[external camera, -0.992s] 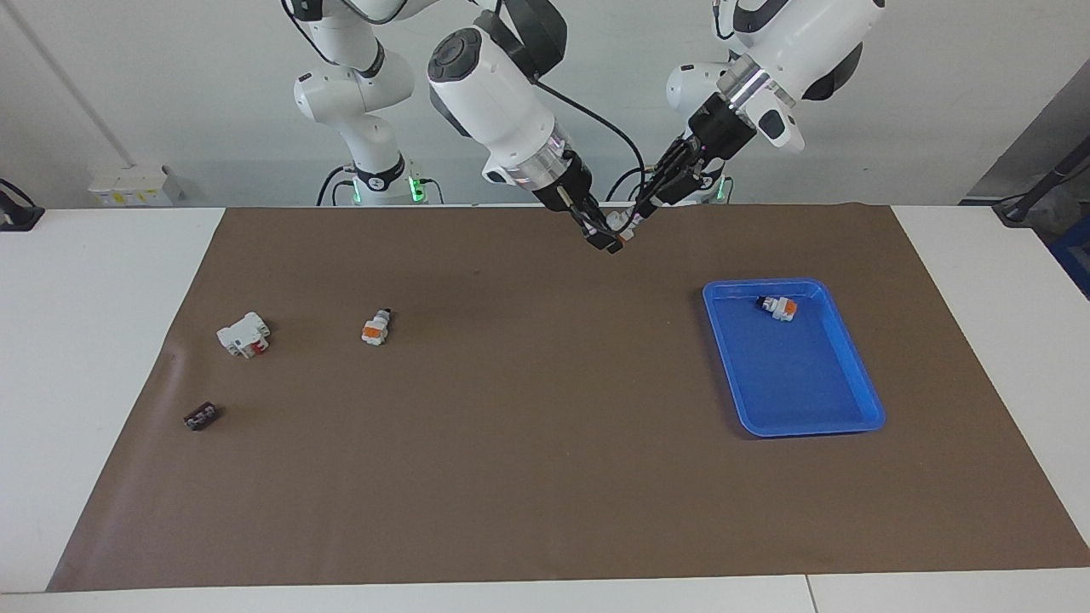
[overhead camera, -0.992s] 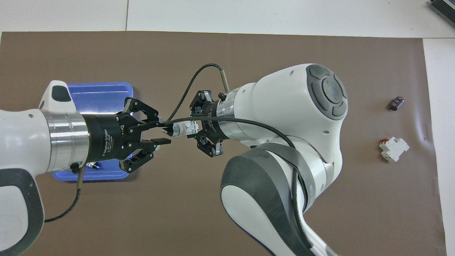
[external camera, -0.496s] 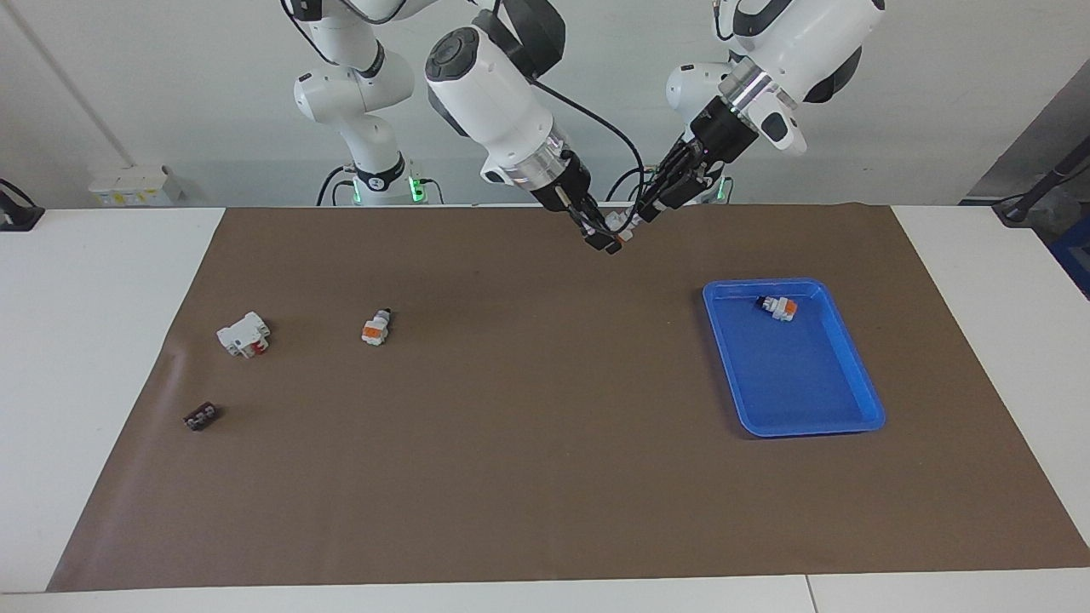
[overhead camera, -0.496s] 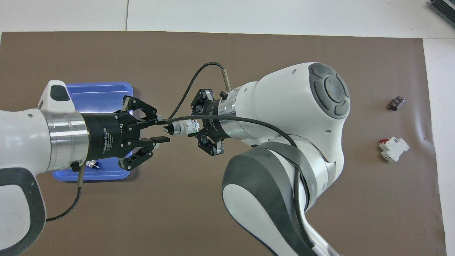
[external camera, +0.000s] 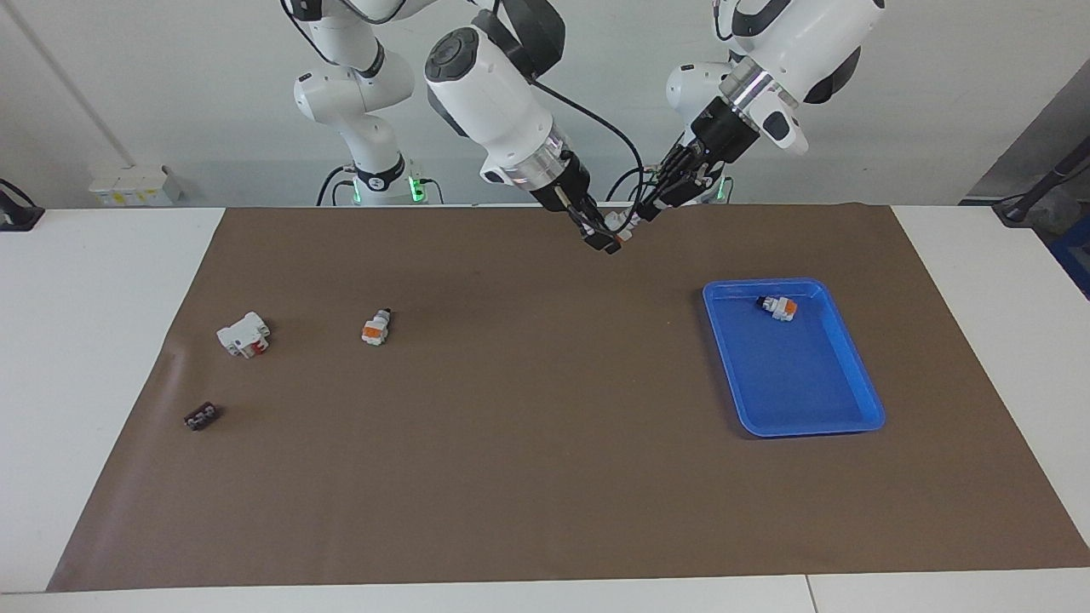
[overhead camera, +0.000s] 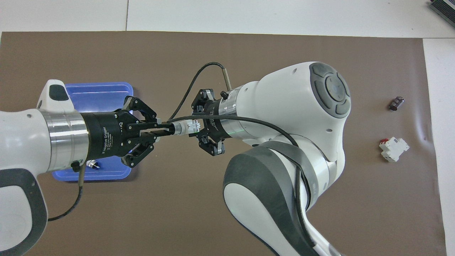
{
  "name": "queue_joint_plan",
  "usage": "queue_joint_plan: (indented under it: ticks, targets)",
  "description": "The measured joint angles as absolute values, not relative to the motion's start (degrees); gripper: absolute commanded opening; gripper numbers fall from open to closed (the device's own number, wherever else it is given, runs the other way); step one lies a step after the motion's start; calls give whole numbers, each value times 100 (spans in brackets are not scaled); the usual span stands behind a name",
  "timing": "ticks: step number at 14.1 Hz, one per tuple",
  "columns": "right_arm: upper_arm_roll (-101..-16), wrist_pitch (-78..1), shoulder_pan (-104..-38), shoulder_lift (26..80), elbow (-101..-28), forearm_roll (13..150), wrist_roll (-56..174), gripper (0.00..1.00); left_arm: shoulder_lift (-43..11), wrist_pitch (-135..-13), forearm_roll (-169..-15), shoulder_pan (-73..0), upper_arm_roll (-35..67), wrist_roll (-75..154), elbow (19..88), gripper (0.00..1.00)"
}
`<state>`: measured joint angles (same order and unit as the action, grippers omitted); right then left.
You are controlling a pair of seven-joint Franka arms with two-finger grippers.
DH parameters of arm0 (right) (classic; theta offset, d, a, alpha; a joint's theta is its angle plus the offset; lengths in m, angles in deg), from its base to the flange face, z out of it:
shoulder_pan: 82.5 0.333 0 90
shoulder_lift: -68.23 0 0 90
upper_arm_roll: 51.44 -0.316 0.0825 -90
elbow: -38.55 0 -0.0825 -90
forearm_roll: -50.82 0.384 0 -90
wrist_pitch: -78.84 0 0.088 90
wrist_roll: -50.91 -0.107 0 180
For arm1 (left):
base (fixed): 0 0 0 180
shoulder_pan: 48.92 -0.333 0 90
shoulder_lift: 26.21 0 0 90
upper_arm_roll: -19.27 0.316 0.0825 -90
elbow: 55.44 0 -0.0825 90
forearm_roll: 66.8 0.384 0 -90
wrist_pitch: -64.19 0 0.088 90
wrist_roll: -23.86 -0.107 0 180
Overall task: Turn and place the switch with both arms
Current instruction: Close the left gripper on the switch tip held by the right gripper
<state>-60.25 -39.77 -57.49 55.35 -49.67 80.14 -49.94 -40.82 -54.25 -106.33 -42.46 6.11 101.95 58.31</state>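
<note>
Since a moment ago, the left gripper has pinched its two fingers together onto the black end of the switch; before, they were spread apart around it. Now both claws hold this one switch up in the air, over the brown mat about midway from front to back. The right gripper is squeezed on the white end, and the left one on the knob end. So there are two arms and two claws, both gripping the same small thing. One blue tray sits on the mat toward the left arm's end of the table, and one small white and orange switch lies inside it. Another one like it lies on the mat toward the right arm's end. Past that sit one bigger white block with red on it and one little black piece.
</note>
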Motion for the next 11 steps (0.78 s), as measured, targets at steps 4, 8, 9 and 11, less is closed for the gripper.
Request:
queue_joint_plan:
  ticks: [4,8,9,11]
  targets:
    - [-6016,-3946,-5749,5546,-4968,8014,-4991,0,-4088,-5447,-10632,-4231,612,10114,5832,0]
    - [-6008,-3928,-5759,5559,-4968,8014,-4990,0,-4089,-5507,-10627,-4199,615,9640,5832,0]
    - [-6007,-3927,-5760,5561,-4967,8014,-4990,0,-4089,-5521,-10627,-4194,616,9410,5832,0]
    - [-6007,-3927,-5762,5563,-4967,8014,-4990,0,-4089,-5551,-10626,-4188,616,8862,5832,0]
